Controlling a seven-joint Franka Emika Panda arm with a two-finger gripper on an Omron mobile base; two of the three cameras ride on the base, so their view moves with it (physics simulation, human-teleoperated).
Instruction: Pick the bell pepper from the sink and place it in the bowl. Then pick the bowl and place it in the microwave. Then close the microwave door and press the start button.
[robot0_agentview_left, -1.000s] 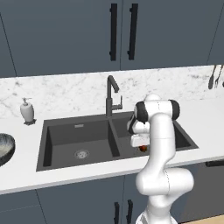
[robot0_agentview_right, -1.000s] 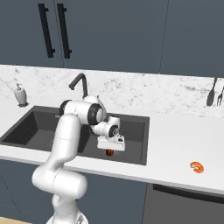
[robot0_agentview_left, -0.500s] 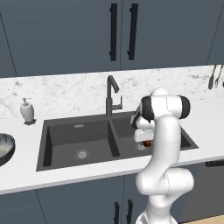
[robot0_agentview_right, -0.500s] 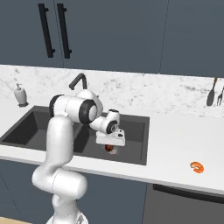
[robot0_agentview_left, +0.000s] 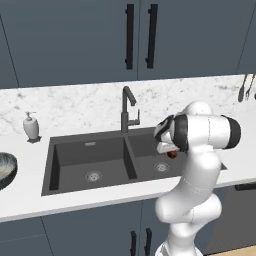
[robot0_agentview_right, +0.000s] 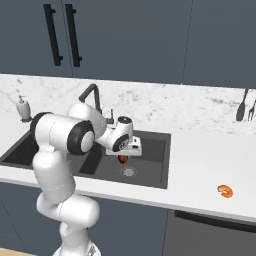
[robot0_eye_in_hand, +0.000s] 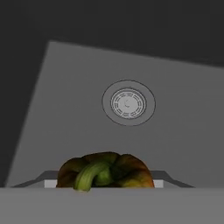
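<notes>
Orange-red and ribbed, the bell pepper (robot0_eye_in_hand: 105, 170) sits at six o'clock in your hand view, green stem toward you, pinched in the gripper (robot0_agentview_right: 123, 159) and lifted clear of the basin floor. You can see the round drain (robot0_eye_in_hand: 128, 102) past it at twelve o'clock, well apart from it. From the right base view the pepper hangs under the hand above the right basin of the sink (robot0_agentview_right: 155, 177), with the faucet (robot0_agentview_right: 93, 96) at ten o'clock from it. In the left base view your bowl (robot0_agentview_left: 5, 169) rests on the marble counter (robot0_agentview_left: 30, 200) at nine o'clock of the sink, well away, with a soap dispenser (robot0_agentview_left: 31, 126) behind it.
</notes>
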